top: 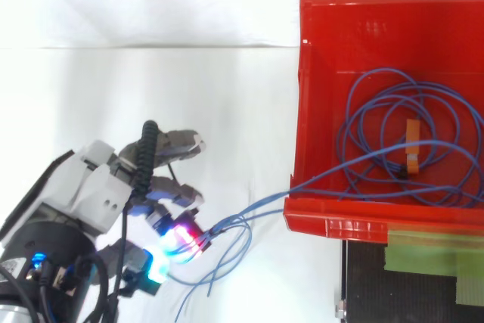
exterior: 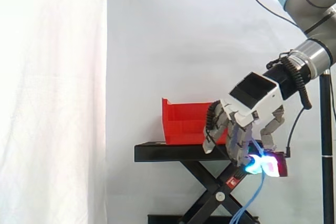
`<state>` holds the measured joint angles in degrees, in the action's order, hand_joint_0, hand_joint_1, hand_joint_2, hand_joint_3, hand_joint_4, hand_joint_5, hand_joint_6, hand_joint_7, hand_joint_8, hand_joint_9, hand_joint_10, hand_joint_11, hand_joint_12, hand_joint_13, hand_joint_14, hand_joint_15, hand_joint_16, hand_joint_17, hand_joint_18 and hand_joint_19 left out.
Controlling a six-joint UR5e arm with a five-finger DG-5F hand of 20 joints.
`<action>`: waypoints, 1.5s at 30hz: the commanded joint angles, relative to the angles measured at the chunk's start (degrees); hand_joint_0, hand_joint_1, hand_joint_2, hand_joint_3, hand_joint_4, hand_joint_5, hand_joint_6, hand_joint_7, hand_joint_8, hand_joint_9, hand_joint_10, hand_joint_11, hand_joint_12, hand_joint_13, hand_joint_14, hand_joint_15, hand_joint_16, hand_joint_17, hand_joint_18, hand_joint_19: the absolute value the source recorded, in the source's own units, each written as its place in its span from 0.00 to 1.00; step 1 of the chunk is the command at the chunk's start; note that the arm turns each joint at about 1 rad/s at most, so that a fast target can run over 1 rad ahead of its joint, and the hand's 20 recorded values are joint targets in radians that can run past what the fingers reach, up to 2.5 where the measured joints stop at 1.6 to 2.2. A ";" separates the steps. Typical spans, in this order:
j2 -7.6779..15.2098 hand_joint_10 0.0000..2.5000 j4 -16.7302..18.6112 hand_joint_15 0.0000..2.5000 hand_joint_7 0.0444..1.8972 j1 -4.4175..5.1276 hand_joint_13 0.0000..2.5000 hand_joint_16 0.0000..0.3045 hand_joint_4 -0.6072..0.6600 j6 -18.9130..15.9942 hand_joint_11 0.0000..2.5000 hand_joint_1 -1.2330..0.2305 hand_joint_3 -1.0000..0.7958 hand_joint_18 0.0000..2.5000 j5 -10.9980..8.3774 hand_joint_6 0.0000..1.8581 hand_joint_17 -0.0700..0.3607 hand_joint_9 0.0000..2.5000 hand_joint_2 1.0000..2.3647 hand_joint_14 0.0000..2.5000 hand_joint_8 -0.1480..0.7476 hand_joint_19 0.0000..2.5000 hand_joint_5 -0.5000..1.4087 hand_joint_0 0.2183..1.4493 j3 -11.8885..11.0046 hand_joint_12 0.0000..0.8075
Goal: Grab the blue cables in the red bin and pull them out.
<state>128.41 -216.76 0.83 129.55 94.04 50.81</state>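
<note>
The blue cables (top: 253, 207) lie mostly coiled inside the red bin (top: 333, 221), bound by an orange tie (top: 413, 145). A few strands run over its rim to the robot hand (top: 98, 194), which pinches them between glowing pads just outside the bin. If the tied coil catches on that rim, I'd say the pull could drag the bin off the black stand (exterior: 168, 152), or the thin strands could slip free.

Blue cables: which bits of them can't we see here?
1. Side view: the red bin hides the coil of blue cables.
2. Side view: the bottom edge cuts off the strands hanging from the hand.
3. Top view: glowing fingertips cover the pinch.
</note>
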 commanded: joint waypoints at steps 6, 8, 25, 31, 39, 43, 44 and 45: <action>-0.18 0.01 -1.56 0.06 0.55 1.37 0.26 0.15 0.49 -41.18 0.15 0.28 0.00 0.25 0.09 0.04 0.40 0.44 0.00 0.00 0.46 0.10 0.90 0.46 -0.01 0.42; -0.18 0.01 -1.56 0.06 0.55 1.63 0.26 0.15 0.50 -46.28 0.14 0.28 0.00 0.25 0.18 0.04 0.40 0.44 0.00 0.00 0.46 0.10 0.90 0.46 -0.01 0.42; -0.27 0.01 -2.88 0.06 0.55 2.60 0.26 0.15 0.50 -77.39 0.15 0.28 0.00 0.25 4.49 0.03 0.40 0.44 0.00 0.00 0.46 0.10 0.90 0.46 0.08 0.42; -0.27 0.01 -2.88 0.06 0.55 2.69 0.26 0.15 0.50 -86.18 0.15 0.28 0.00 0.25 4.49 0.02 0.40 0.44 0.00 0.00 0.46 0.10 0.90 0.46 -0.01 0.42; -0.27 0.01 -2.97 0.06 0.55 3.04 0.26 0.15 0.50 -93.39 0.15 0.28 0.00 0.25 4.93 0.02 0.40 0.44 0.00 0.00 0.46 0.10 0.90 0.46 -0.01 0.42; -0.18 0.01 -3.15 0.06 0.55 3.13 0.26 0.15 0.50 -97.78 0.15 0.28 0.00 0.25 4.84 0.02 0.40 0.44 0.00 0.00 0.46 0.10 0.90 0.45 -0.01 0.42; -0.18 0.01 -3.15 0.06 0.55 3.13 0.26 0.15 0.50 -98.66 0.15 0.28 0.00 0.25 4.75 0.02 0.40 0.44 0.00 0.00 0.47 0.10 0.90 0.45 -0.01 0.42; -0.18 0.01 -3.15 0.06 0.55 3.13 0.26 0.15 0.50 -99.54 0.14 0.28 0.00 0.25 4.75 0.02 0.40 0.44 0.00 0.00 0.46 0.10 0.90 0.45 -0.01 0.42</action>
<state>128.18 -219.88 3.92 60.18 98.88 50.81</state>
